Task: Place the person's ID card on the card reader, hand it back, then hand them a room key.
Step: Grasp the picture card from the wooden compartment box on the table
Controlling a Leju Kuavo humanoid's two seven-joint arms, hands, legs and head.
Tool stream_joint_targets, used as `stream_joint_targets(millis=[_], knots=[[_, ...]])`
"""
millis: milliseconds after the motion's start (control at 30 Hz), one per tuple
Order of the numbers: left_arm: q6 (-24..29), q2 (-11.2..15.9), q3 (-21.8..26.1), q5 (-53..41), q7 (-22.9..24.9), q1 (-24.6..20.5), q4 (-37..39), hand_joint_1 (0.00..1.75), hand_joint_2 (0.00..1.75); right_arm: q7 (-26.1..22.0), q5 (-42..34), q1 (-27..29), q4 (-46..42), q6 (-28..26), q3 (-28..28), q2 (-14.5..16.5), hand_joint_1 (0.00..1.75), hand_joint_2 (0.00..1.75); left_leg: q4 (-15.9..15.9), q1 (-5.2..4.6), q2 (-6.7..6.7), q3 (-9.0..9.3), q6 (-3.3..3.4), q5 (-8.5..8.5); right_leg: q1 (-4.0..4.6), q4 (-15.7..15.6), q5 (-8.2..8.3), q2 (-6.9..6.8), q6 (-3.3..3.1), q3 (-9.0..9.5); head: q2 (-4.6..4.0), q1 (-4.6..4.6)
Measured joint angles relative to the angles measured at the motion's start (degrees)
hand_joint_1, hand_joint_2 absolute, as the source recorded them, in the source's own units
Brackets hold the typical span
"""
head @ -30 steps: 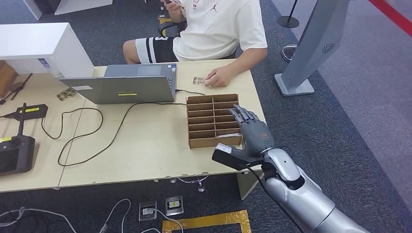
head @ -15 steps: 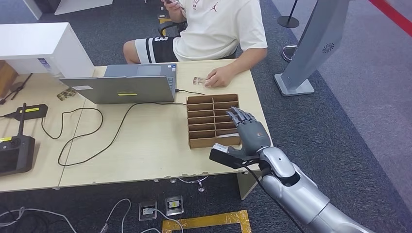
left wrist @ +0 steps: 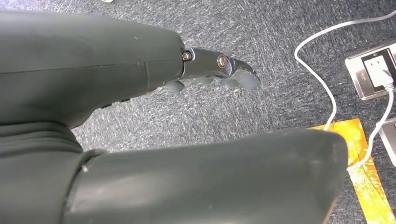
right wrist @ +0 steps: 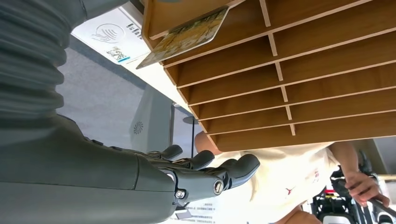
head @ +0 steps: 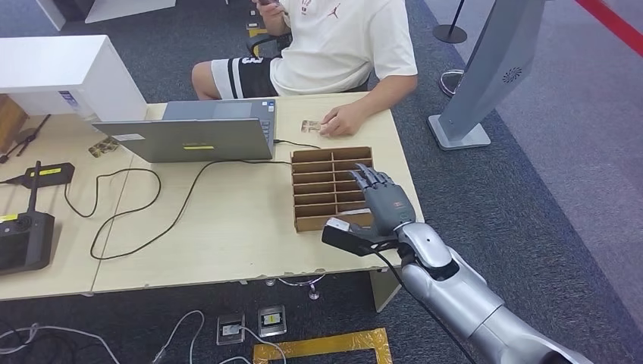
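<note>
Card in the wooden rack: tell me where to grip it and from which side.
Pinch the card by its raised free edge, coming from above on the robot's side of the wooden rack. It leans tilted in the nearest slot with that edge past the wall; the dividers likely block the rest.

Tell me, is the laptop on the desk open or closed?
Open: the laptop has its lid raised, its back facing the camera, with the keyboard side toward the person.
</note>
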Motion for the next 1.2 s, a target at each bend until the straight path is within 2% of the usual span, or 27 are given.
stream_joint_targets(millis=[767,933,967,1067,1100,1200], knots=[[0.0,0.31,-0.35,0.0,0.48,-0.17,-0.01,0.0,0.0,-0.56,-0.31,-0.92,4.16,0.05,0.06,1.75,0.0,1.75,0.0,0.0,0.0,0.01,0.0,0.0,0.0,-0.01,0.0,0.01,0.0,0.0,0.0,-0.01],[0.01,-0.06,-0.35,1.12,-0.94,0.11,-0.01,0.0,0.0,-0.61,-0.46,-0.91,4.64,0.57,0.08,1.85,0.0,1.75,0.0,-0.01,0.0,0.01,0.0,0.0,-0.01,-0.01,0.0,0.0,0.0,0.0,0.0,-0.01],[0.01,-0.19,-0.35,1.21,-1.19,0.18,-0.01,0.0,0.0,-0.63,-0.51,-0.9,4.74,0.61,0.09,1.85,0.09,1.75,0.0,-0.01,0.0,0.01,0.0,0.0,-0.01,-0.01,0.0,0.01,0.0,0.0,0.0,-0.01],[0.01,-0.53,-0.35,1.22,-1.43,0.28,-0.01,0.0,0.0,-0.66,-0.66,-0.9,5.0,0.72,0.09,1.85,1.26,1.75,0.0,0.0,0.0,0.0,0.0,0.0,-0.01,-0.01,0.0,0.0,0.0,0.0,0.0,-0.01],[0.01,-0.62,-0.35,1.22,-1.46,0.29,-0.01,0.0,0.0,-0.67,-0.74,-0.9,5.07,0.85,0.09,1.85,1.59,1.75,0.0,0.0,0.0,0.0,0.0,0.0,-0.01,-0.01,0.0,0.0,0.0,0.0,0.0,0.0],[0.01,-0.87,-0.35,1.29,-1.55,0.31,-0.01,0.0,0.0,-0.63,-1.16,-0.9,5.29,1.55,0.09,1.85,1.7,1.75,0.0,0.0,0.0,0.01,0.0,0.0,0.0,-0.01,0.0,0.0,0.0,0.0,0.0,0.0]])
